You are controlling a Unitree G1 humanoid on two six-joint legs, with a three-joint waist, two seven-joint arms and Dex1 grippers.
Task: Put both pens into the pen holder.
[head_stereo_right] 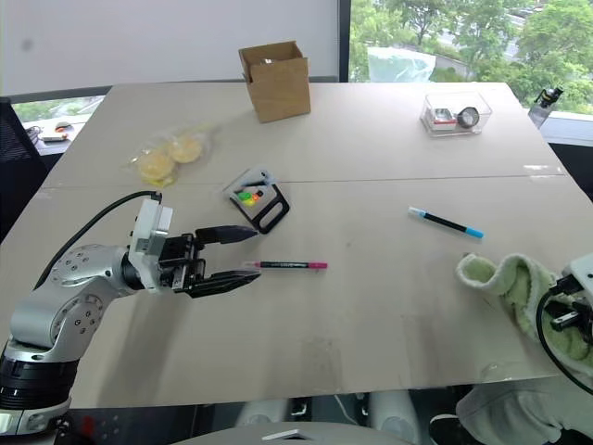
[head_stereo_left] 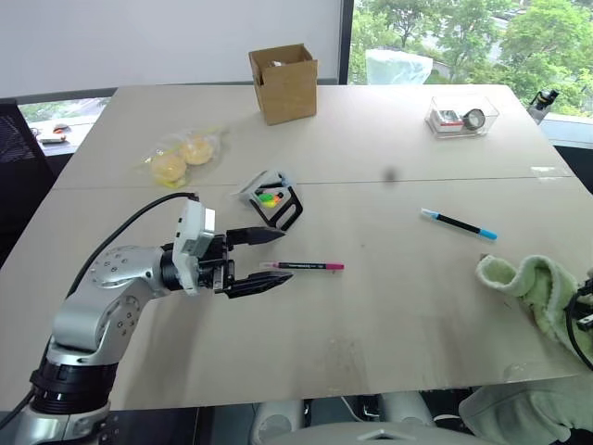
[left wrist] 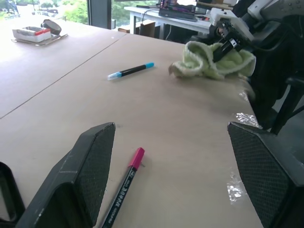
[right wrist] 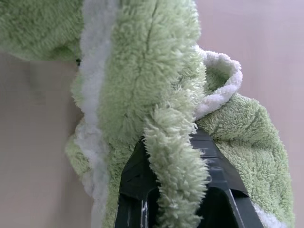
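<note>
The pink-ended pen (head_stereo_left: 303, 266) lies flat on the table (head_stereo_left: 389, 324) a little left of the frame's centre, its long axis nearly level across the picture, the magenta cap to the right and the other end at my left gripper (head_stereo_left: 274, 256). The blue-ended pen (head_stereo_left: 459, 223) lies right of centre, slanting from upper left down to lower right, well apart from the first. The pen holder (head_stereo_left: 271, 197) sits tilted just above my left fingers, green and orange showing inside its black-and-grey frame.

My left arm comes in from the lower left, forearm almost level, gripper pointing to the right of the frame. Its jaws stand wide, one finger above the other in the head view, and the near end of the pink-ended pen lies between them; in the wrist view the pen runs up between my two pads (left wrist: 90, 171) without either touching it. My right gripper (right wrist: 175, 190) is at the right edge of the frame, jaws pinched closed on a green towel (head_stereo_left: 533, 292), which is bunched near the table's front right corner.

The stretch of table between the two pens is bare. A cardboard box (head_stereo_left: 283, 83) stands near the far edge, a clear plastic box (head_stereo_left: 461, 115) at the upper right, and a bag of yellow buns (head_stereo_left: 182, 158) at the upper left.
</note>
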